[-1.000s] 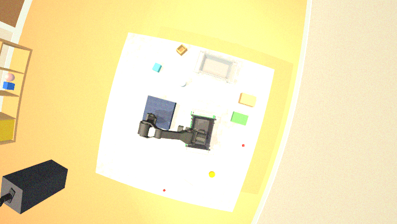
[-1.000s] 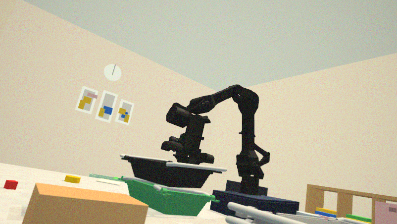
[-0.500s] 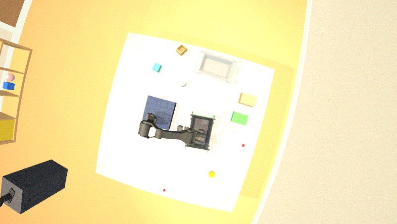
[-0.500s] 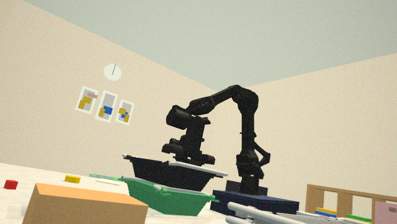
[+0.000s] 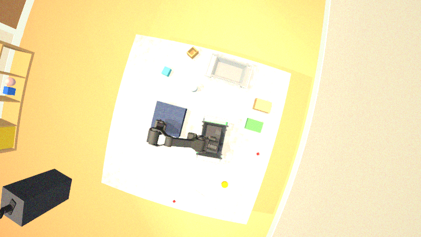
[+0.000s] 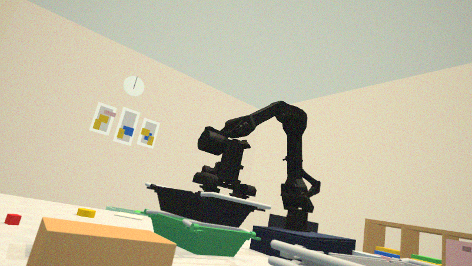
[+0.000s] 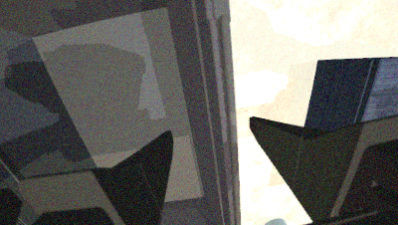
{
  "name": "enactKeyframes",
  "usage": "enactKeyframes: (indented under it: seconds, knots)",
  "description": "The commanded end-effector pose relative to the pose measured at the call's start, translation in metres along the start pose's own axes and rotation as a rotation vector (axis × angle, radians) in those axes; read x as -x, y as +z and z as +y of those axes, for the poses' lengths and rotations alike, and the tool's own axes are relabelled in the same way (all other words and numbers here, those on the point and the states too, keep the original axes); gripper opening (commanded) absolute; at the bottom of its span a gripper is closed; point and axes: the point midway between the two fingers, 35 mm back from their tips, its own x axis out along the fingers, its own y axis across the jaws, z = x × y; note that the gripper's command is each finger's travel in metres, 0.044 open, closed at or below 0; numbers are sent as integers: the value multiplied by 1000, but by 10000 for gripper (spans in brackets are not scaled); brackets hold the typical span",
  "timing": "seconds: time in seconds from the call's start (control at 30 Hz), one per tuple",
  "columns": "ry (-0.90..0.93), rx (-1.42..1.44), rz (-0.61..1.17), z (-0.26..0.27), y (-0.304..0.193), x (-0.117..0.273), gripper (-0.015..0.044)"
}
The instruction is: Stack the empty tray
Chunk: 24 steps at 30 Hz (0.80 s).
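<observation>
Edges: in the top view the worktop (image 5: 141, 164) (image 6: 19, 205) (image 7: 298, 30) fills the middle of the frame. We record the clear tray (image 5: 211, 66) (image 6: 307, 254) near its upper edge, and a broad stretch of surface between the stacked trays and the lower left corner.

Containers: the black tray (image 5: 223, 144) (image 6: 205, 205) (image 7: 199, 75) sits above the green tray (image 5: 207, 121) (image 6: 205, 239), right of centre from the top and below centre in the exterior view. Parts of the green one show past both its ends. We cannot tell how the bars lie beneath it, nor make out the load.

Jaws (image 5: 209, 144) (image 6: 226, 195): released, spread apart. In the wrist view one finger stands on the tray's inner side and the other beyond its long rim.

Surroundings, top view: the arm (image 5: 182, 142) (image 6: 293, 132) reaches rightward from beside the navy block (image 5: 170, 113) (image 6: 303, 242) (image 7: 338, 90) and covers part of the stack. To the right lie an orange block (image 5: 262, 106) (image 6: 99, 244), a green block (image 5: 254, 125) and a red cube (image 5: 258, 153) (image 6: 13, 219). A yellow disc (image 5: 224, 184) (image 6: 86, 212) lies lower right of the stack; we note a cyan cube (image 5: 166, 71) at upper left.
</observation>
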Motion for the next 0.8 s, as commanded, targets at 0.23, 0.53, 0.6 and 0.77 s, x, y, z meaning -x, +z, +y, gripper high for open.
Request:
enactKeyframes:
  seconds: [0.23,0.53,0.6,0.77]
  knots:
    - [0,0,0,0,0,0,440]
    - [-2,1,0,4,0,25,440]
    - [-2,1,0,6,0,38,440]
    - [-4,1,-1,6,0,69,440]
